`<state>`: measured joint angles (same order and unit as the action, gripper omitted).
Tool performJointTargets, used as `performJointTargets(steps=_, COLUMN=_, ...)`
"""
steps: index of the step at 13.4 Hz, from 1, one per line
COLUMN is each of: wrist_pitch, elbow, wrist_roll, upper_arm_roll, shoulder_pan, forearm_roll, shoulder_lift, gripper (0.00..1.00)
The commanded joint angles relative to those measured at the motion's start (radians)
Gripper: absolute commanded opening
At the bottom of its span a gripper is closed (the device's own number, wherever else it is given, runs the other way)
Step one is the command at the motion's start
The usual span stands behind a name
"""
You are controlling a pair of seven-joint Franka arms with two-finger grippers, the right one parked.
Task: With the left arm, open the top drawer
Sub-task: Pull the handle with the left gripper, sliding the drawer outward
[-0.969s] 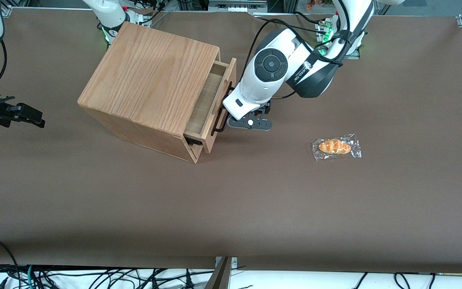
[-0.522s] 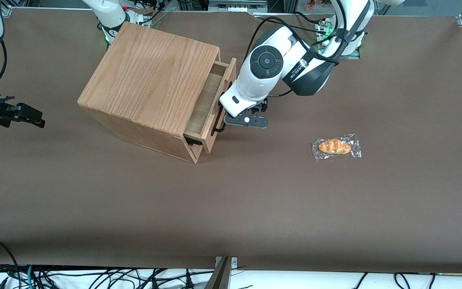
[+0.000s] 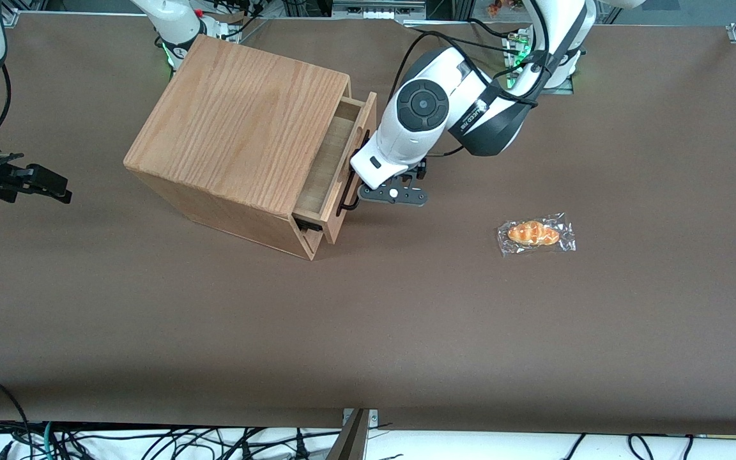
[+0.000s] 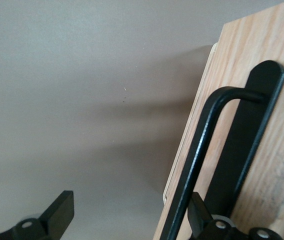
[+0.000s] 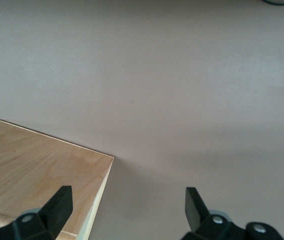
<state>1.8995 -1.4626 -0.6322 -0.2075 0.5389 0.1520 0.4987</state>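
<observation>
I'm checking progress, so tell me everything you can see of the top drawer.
The top drawer is shallow light wood, pulled partly out of the oak cabinet, its bare inside showing. A long thin black bar handle crosses its front. The left arm's gripper is open at the handle, one finger between bar and front.

Left arm (image 3: 470,108) raised; hand (image 4: 132,220) open

The cabinet (image 3: 240,128) stands on the tabletop (image 3: 368,332), its top drawer (image 3: 336,167) partly pulled out. The claw (image 3: 368,188) sits at the drawer's handle (image 3: 350,195), fingers spread. A wrapped bun (image 3: 534,233) lies well apart, toward the working arm's end.
</observation>
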Motion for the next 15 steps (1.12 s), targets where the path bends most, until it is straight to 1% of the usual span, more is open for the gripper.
performJointTargets(steps=1, wrist_pitch=-0.013, elbow=-0.008, wrist_roll=0.012, upper_arm_roll=0.0, shoulder_pan=-0.008, forearm_roll=-0.028, shoulder_lift=-0.009, gripper=1.0)
performJointTargets(steps=11, wrist_pitch=-0.039, elbow=-0.015, wrist_roll=0.017, upper_arm_roll=0.002, shoulder_pan=-0.047, forearm_roll=-0.029, shoulder_lift=-0.022, gripper=1.0)
performJointTargets(steps=15, wrist_pitch=-0.053, elbow=-0.015, wrist_roll=0.051, upper_arm_roll=0.0, shoulder_pan=-0.073, forearm_roll=-0.029, shoulder_lift=-0.029, gripper=1.0)
